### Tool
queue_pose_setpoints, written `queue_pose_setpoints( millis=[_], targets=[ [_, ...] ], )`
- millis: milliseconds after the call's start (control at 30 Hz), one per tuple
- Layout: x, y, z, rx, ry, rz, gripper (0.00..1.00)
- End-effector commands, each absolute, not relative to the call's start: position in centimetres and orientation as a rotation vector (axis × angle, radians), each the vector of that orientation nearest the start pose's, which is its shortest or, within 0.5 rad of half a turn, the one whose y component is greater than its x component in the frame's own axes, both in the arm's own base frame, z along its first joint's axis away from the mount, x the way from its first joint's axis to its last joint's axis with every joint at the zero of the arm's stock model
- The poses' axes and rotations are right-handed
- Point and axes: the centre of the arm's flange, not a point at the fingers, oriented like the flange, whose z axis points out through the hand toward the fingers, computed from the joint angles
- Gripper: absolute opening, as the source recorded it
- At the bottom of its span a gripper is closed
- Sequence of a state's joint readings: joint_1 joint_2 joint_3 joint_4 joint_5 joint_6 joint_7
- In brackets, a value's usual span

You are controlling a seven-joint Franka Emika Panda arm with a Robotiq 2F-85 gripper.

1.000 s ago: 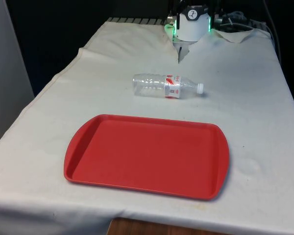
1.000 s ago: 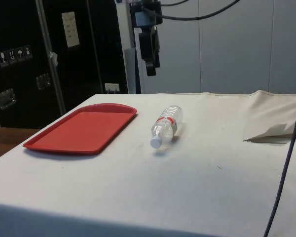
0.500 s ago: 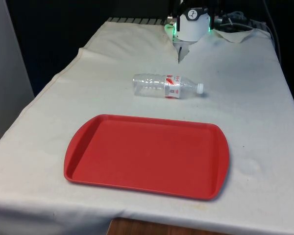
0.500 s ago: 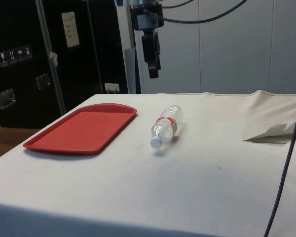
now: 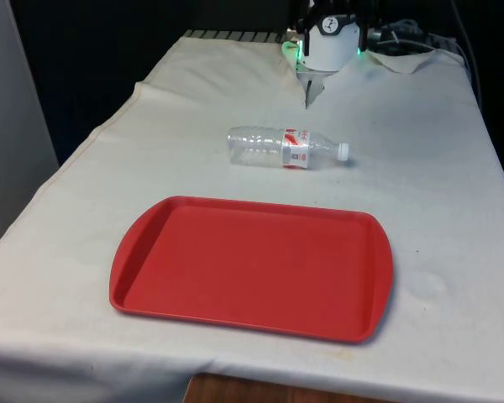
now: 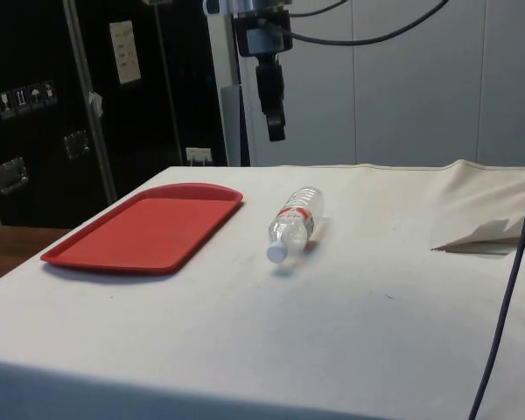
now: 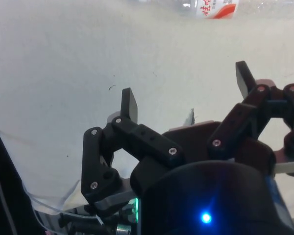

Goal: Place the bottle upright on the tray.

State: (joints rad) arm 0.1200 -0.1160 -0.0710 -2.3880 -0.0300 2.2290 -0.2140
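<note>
A clear plastic bottle with a red-and-white label and a white cap lies on its side on the white cloth, cap toward the front view's right. It also lies in the side view, and its label edge is in the wrist view. The red tray sits flat between the bottle and the table's near edge, with nothing on it. My gripper hangs high above the cloth, behind the bottle and apart from it. In the wrist view the gripper stands open with nothing between its fingers.
A rumpled fold of the cloth lies near the robot's end of the table. A dark cable hangs down at the side view's right. Bare cloth surrounds the bottle and tray.
In the side view my gripper has shifted a little to the right and slightly down. The bottle and tray have not moved.
</note>
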Motion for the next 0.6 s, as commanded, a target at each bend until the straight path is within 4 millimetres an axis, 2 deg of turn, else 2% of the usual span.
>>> queue_pose_setpoints(
  millis=[0, 567],
  targets=[
    [47.47, 2.32, 35.91, -3.125, -0.463, 0.058, 1.00],
    [47.52, 2.47, 35.43, -3.107, -0.570, 0.064, 1.00]
  ],
)
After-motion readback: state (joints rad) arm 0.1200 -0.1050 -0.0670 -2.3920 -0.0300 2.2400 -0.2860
